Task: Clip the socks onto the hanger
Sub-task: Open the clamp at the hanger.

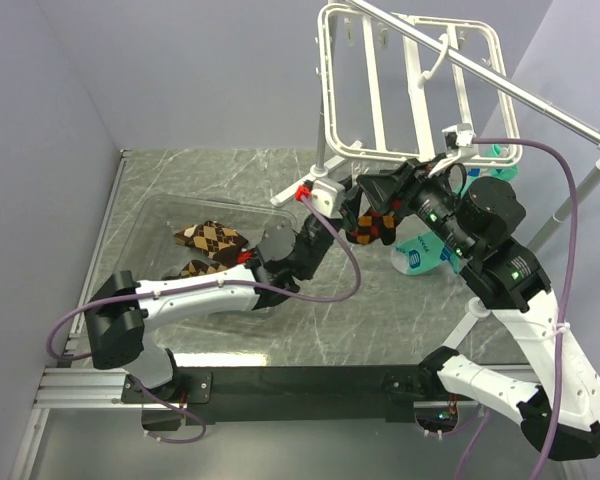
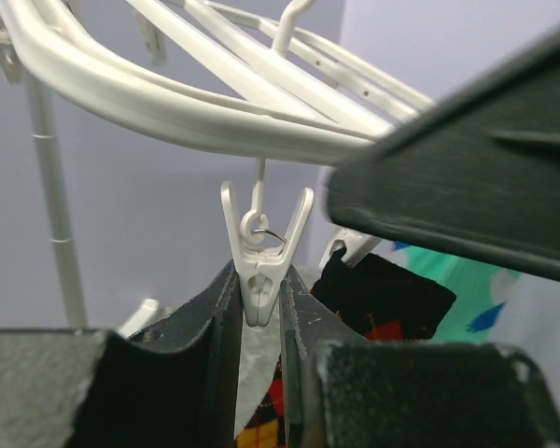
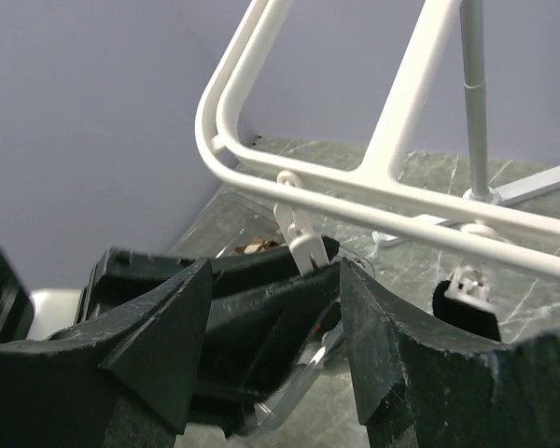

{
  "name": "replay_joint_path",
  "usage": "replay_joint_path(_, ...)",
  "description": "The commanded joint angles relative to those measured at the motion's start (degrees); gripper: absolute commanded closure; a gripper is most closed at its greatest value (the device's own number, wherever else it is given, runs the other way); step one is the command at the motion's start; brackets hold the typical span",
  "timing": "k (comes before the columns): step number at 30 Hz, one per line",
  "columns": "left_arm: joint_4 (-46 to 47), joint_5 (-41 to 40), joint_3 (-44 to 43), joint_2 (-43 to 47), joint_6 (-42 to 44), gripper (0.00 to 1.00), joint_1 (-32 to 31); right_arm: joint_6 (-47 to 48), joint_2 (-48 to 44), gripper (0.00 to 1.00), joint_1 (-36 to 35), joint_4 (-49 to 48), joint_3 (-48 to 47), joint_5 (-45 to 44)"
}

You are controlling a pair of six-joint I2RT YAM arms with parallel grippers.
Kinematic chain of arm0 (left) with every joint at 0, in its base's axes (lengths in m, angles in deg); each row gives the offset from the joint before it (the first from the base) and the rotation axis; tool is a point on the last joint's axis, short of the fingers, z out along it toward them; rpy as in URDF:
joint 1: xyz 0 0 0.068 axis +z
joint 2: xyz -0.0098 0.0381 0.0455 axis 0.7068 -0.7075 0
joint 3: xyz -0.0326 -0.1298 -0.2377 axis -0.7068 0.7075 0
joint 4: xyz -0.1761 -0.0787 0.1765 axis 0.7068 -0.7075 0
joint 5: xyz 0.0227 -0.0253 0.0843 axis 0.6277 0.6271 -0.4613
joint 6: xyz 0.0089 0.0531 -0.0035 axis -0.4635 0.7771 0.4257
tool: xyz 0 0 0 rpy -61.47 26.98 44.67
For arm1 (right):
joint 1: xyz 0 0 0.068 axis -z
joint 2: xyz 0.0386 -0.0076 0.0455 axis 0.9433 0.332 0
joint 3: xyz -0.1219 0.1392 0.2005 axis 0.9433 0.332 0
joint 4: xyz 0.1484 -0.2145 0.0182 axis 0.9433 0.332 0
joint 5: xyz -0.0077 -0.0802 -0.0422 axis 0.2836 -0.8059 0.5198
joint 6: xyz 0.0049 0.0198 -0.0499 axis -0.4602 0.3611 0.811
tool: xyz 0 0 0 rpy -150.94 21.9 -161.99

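Clip work is the step in hand: your left gripper [image 2: 259, 280] pinches a white clip [image 2: 261, 252] that hangs from the near rim of the hanger [image 2: 168, 107]. Its pads sit low on the clip, below the wire spring. Judging by that, you should squeeze the two upper wings instead if the mouth is to open, and hold the clip upright so it cannot swing. Your right gripper [image 3: 271, 280] has its fingers spread around the left one, with nothing visibly held. One argyle sock [image 2: 383, 303] hangs from the next clip to the right, a mint sock [image 2: 459, 291] beyond it. Two more argyle socks [image 1: 212, 237] lie in the clear tray [image 1: 150, 215] at the left.
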State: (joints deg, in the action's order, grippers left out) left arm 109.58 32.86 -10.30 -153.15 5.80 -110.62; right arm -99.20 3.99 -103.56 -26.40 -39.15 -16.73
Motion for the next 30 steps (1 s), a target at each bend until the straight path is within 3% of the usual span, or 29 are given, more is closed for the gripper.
replay_joint_path(1, 7.63, -8.35, -0.65, -2.56, 7.32, 0.96, -2.38, -0.91, 0.91, 0.37, 0.08, -3.06, -1.74, 0.0)
replay_joint_path(11, 10.89, -10.91, -2.59, -5.82, 12.69, 0.97, -3.87, -0.3, 3.54, 0.38, -0.36, -1.65, -2.36, -3.77)
replay_joint_path(18, 7.65, -7.84, -2.5, -4.16, 10.59, 0.96, -3.88, 0.84, 3.02, 0.41, -0.36, -1.21, -0.78, -4.05)
replay_joint_path(21, 0.54, -1.87, -2.85, -1.7, 5.15, 0.96, -3.35, 1.37, 1.27, 0.41, -0.45, -2.87, 0.88, -3.26)
replay_joint_path(27, -13.95, 19.3, -3.29, 4.19, -8.48, 0.96, 1.83, 2.25, -2.16, 0.37, -0.36, -4.73, 2.65, -2.73)
replay_joint_path(30, -16.0, 29.48, -2.77, 6.12, -11.73, 0.96, 5.7, 2.69, -2.34, 0.36, -0.36, -4.64, 2.03, -2.55)
